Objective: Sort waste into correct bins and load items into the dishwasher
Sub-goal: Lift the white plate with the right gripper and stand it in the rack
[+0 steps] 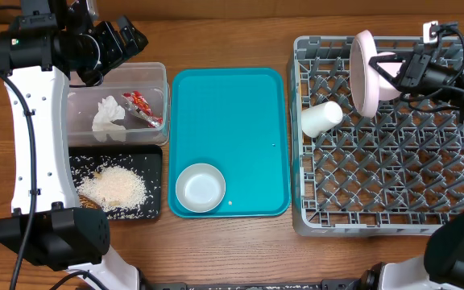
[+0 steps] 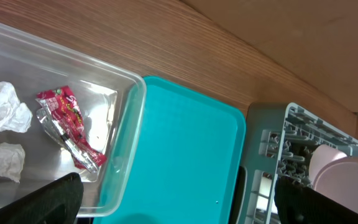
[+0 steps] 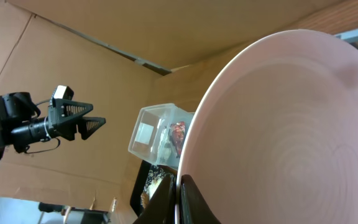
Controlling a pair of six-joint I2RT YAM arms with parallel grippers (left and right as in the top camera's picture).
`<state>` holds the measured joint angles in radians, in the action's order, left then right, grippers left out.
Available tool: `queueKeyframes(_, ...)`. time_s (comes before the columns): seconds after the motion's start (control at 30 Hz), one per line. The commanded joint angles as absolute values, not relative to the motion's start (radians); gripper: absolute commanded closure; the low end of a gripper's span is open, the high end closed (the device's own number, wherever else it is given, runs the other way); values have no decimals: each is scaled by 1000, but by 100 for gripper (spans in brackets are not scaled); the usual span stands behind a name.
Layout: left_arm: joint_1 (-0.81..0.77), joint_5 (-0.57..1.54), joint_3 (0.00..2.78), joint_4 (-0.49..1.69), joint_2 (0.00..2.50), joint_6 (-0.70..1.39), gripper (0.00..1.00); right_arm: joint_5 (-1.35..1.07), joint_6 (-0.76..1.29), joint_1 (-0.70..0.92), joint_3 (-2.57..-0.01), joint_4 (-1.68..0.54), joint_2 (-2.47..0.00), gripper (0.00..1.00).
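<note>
My right gripper [image 1: 389, 68] is shut on the rim of the pale pink plate [image 1: 365, 72], which stands on edge at the back of the grey dish rack [image 1: 377, 217]. In the right wrist view the fingers [image 3: 178, 200] pinch the plate's edge [image 3: 291, 124]. The white cup [image 1: 321, 118] lies on its side at the rack's left. The pale bowl [image 1: 200, 187] sits on the teal tray [image 1: 240, 97]. The tissue [image 1: 109, 117] and red wrapper [image 1: 145, 109] lie in the clear tub [image 1: 159, 80]. Rice scraps [image 1: 115, 189] lie in the black tray [image 1: 153, 161]. My left gripper [image 1: 123, 36] is open and empty above the tub's back edge.
The left wrist view shows its wide-open fingers [image 2: 179, 211] over the tub [image 2: 126, 155], the wrapper [image 2: 67, 124], the tissue [image 2: 2, 127], the teal tray [image 2: 185, 155] and the rack's corner [image 2: 278, 143]. A cardboard wall stands behind the table.
</note>
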<state>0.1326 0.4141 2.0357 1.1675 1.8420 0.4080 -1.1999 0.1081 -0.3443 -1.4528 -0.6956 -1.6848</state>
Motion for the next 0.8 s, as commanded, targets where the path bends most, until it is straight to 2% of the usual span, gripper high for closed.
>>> queueKeyframes(0.0, 131, 410, 2048, 1168, 1834, 378, 0, -1184, 101, -342, -1465, -690, -1720, 96)
queueKeyframes(0.67, 131, 410, 2048, 1168, 1834, 378, 0, -1106, 102, -342, -1458, -657, -1745, 96)
queueKeyframes(0.73, 131, 410, 2048, 1168, 1834, 378, 0, -1090, 102, -342, -1458, -652, -1745, 91)
queueKeyframes(0.77, 131, 410, 2048, 1168, 1834, 378, 0, -1081, 102, -342, -1458, -652, -1745, 82)
